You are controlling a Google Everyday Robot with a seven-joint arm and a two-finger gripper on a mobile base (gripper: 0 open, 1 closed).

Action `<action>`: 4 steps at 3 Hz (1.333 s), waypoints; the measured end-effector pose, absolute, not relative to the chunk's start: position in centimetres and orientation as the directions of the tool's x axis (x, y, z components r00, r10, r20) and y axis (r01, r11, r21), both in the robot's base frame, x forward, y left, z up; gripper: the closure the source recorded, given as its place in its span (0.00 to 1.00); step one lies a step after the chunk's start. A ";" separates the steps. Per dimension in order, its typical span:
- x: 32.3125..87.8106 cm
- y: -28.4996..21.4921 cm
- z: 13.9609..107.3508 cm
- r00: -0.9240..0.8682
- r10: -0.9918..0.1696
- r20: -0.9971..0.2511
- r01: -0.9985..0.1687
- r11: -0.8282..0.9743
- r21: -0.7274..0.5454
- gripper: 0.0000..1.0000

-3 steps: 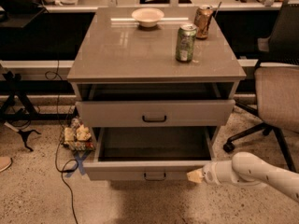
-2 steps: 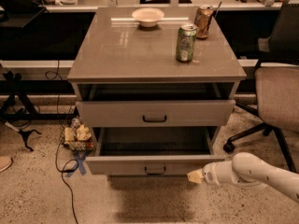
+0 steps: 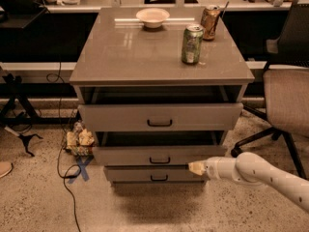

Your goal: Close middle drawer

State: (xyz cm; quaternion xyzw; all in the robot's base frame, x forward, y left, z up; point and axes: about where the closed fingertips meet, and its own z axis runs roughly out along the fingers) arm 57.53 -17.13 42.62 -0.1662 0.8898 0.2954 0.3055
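**Middle drawer a little proud of cabinet; pincer at its lower right front**

1. The arm, white and rounded, enters from the lower right corner and reaches leftward, low over the speckled floor.
2. The pincer is at the arm's pale tip. It is at the front of the cabinet, right of centre, at the seam between the middle drawer and the lowest drawer. Contact with the front appears likely. The pincer is shut.
3. The lowest drawer sits furthest back of the three fronts.
4. The middle drawer is second of three. Its front stands slightly forward, with a dark strip of open interior above it. Its loop handle is centred, left of the pincer and apart from it.
5. The top drawer has a taller front and also stands out a little, with a dark gap beneath the surface.
6. On the floor to the left are a blue cross, a dark cable and a crumpled bundle beside the cabinet.
7. A chair stands to the right, apart from the cabinet.
8. The surface carries a green can on the right, upright. A brown can stands behind it, near the far edge. A pale bowl sits at the far centre.
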 end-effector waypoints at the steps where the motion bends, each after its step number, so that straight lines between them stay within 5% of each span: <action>1: 62.0 -16.1 44.3 -0.703 -0.064 -0.709 -0.490 0.766 0.417 1.00; 2: 65.2 -15.2 45.4 -0.659 -0.024 -0.752 -0.502 0.758 0.416 1.00; 4: 62.5 -17.8 45.6 -0.650 0.040 -0.759 -0.442 0.792 0.421 1.00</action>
